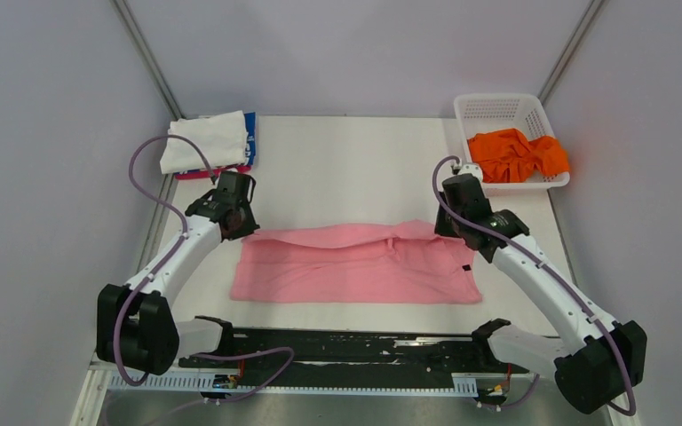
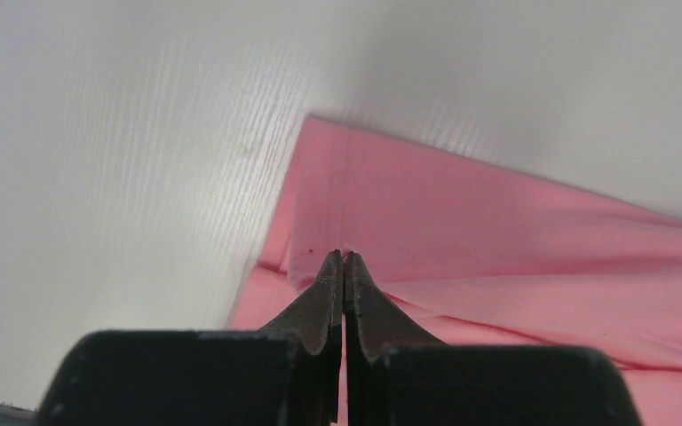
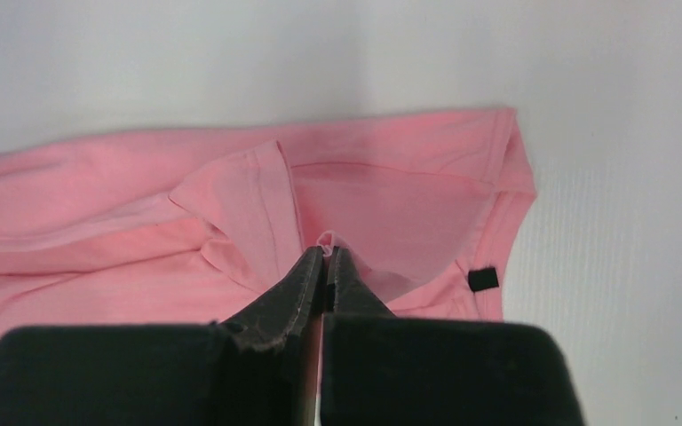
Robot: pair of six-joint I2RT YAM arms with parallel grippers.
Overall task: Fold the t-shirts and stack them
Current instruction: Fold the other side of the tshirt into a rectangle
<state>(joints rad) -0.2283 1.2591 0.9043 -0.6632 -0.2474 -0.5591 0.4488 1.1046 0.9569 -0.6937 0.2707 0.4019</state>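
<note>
You have five t-shirts in view. One pink t-shirt (image 1: 355,266) lies spread across the middle of the table (image 1: 355,169), with its far edge doubled over toward you in a soft, rippled fold. One orange t-shirt (image 1: 515,155) sits crumpled in the single white lattice basket (image 1: 497,106) at the far right. Three more are stacked at the far left: a white t-shirt (image 1: 204,140) is on top, and below it only thin edges show of a blue t-shirt (image 1: 250,133) and a magenta t-shirt (image 1: 209,173), so you cannot judge how those two are folded.

Both of your arms reach to the pink shirt's far corners. The left gripper (image 2: 344,257) has its dark tapered jaws pressed fully together on the stitched hem at the left corner. The right gripper (image 3: 327,253) is likewise clamped tight, with a small nub of pink cloth showing between its tips near a small black tag (image 3: 483,279). The cloth looks smooth and matte.
</note>
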